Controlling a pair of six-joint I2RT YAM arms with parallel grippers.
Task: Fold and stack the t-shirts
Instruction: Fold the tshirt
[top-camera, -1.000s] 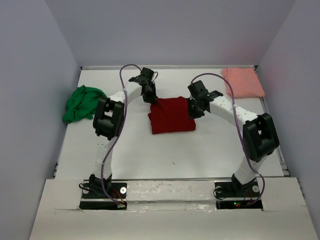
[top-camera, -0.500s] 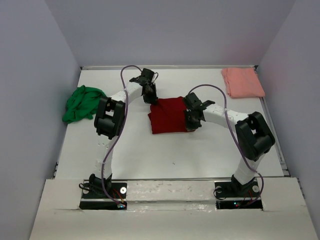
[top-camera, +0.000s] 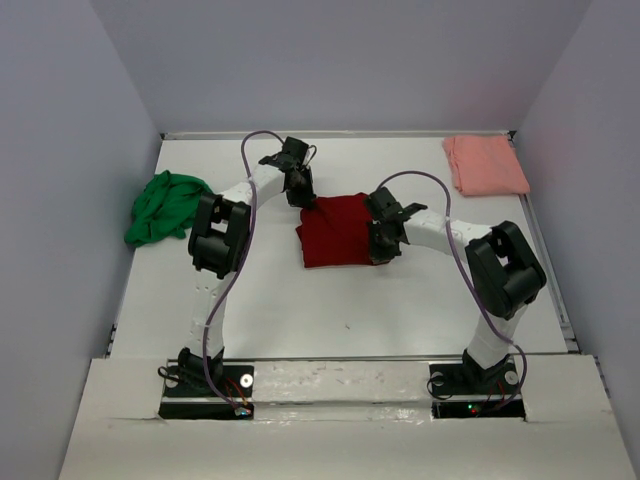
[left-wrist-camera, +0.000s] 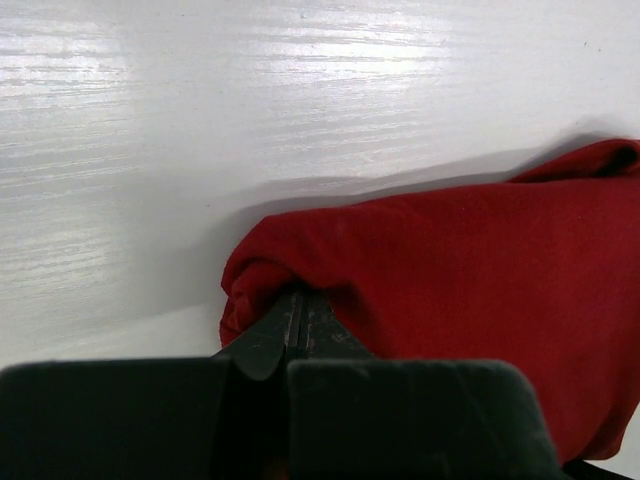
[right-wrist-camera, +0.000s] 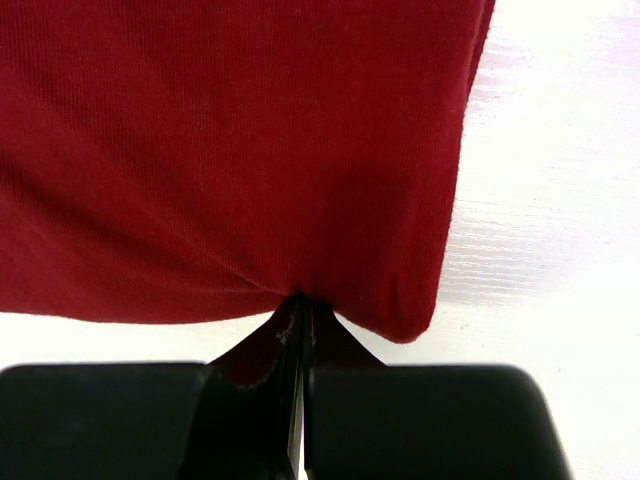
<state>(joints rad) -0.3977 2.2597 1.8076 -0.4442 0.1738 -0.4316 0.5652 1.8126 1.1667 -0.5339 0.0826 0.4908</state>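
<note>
The left gripper (left-wrist-camera: 300, 305) is clenching a pinch of, and the empty right gripper is pressing on, the dark red soft cloth t-shirt (top-camera: 338, 232), which is lying part-folded mid-way across the white table (top-camera: 350, 305). The left is keeping still, while the right is pressing low near the near right corner.

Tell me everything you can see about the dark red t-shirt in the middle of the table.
The dark red t-shirt is soft, plain knit cloth, folded into a rough rectangle and lying flat at the middle of the white table. The left gripper is shut on its bunched far left corner, and the right gripper, shut and empty, is pressing on an edge close to its near right corner. Nothing else touches it.
</note>
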